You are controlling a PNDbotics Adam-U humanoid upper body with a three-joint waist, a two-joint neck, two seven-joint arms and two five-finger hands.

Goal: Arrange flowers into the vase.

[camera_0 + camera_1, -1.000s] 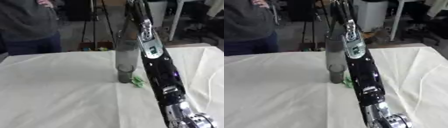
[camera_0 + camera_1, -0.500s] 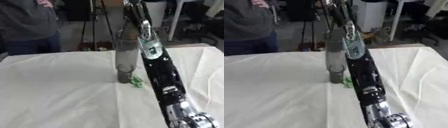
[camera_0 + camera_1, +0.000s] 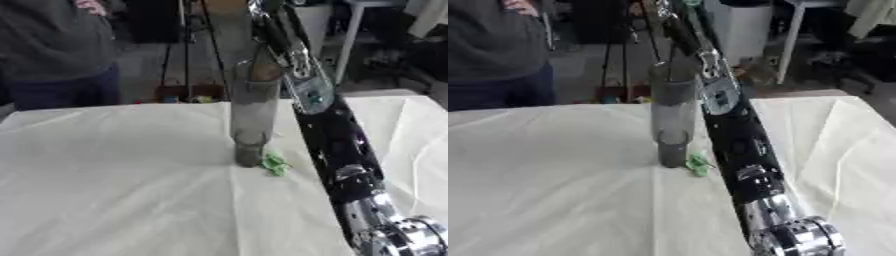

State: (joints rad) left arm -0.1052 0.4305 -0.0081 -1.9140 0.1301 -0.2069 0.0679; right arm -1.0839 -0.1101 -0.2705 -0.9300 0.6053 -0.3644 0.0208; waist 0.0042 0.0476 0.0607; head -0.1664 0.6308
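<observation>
Left eye view: the vase stands upright mid-table, nearer the far edge, with a small green bit, perhaps a leaf, touching its base. Right eye view: the right arm rises beside the vase; I cannot tell its fingers' state.

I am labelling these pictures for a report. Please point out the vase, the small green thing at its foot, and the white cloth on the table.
vase (image 3: 254, 115): left eye view, on the middle of its grey wall.
small green thing (image 3: 276, 163): left eye view, on its middle.
white cloth (image 3: 114, 190): left eye view, on a bare part left of the vase.
</observation>
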